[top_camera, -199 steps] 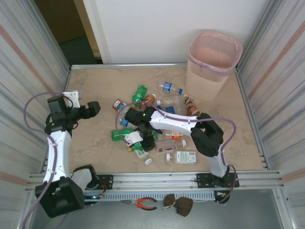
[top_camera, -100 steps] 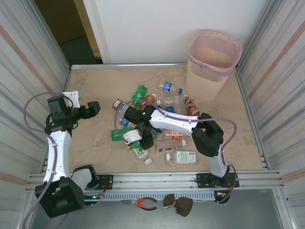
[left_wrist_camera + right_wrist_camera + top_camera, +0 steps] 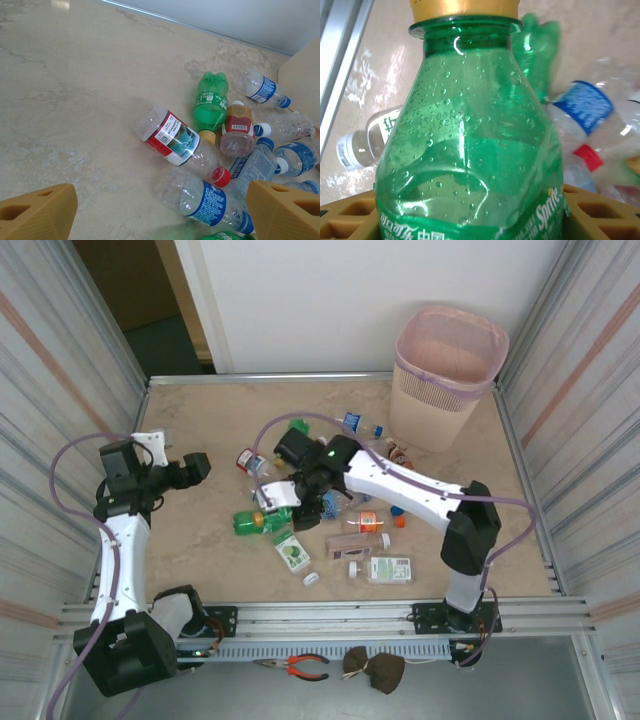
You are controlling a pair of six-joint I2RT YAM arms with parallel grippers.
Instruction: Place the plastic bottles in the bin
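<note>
The right arm (image 3: pixel 400 485) has shifted outward, its tool (image 3: pixel 470 215) clenching a dented, droplet-flecked, yellow-capped green bottle (image 3: pixel 470 125).

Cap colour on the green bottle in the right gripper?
Yellow-gold cap on the green bottle; right wrist view shows it best.

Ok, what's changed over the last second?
The right pincer closed on a green bottle at the pile's near edge and drew it back, away from the arm bases. The left pincer stayed open and parked at left; the bin hasn't moved.
</note>
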